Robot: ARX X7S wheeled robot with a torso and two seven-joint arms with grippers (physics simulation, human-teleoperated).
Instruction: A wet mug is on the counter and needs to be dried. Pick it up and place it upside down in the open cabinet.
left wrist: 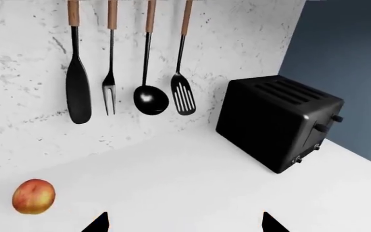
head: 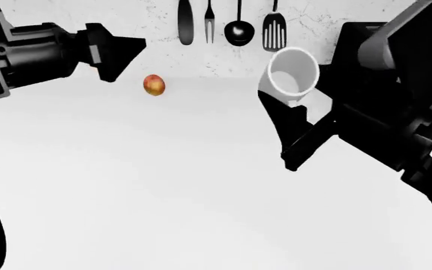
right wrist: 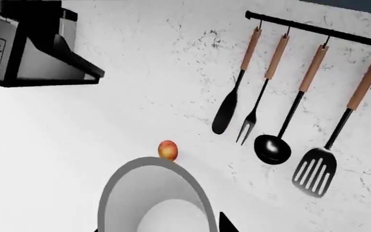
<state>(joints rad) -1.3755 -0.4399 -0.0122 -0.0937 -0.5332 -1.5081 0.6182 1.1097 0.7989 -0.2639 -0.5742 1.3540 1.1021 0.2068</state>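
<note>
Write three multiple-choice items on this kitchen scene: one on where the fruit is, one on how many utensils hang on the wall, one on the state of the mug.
1. Where is the fruit?
A. On the counter near the wall
B. Inside the mug
C. On top of the toaster

2. How many utensils hang on the rail?
A. Two
B. Four
C. Six

3. What is the state of the mug?
A. Lying broken on the counter
B. Standing alone beside the fruit
C. Held up off the counter by the right gripper

Answers: 1 A, the head view shows it resting on the white top by the marbled wall. 2 B, a spatula, fork, ladle and slotted turner show. 3 C, the mug sits in the right gripper, open mouth towards the head camera.
</note>
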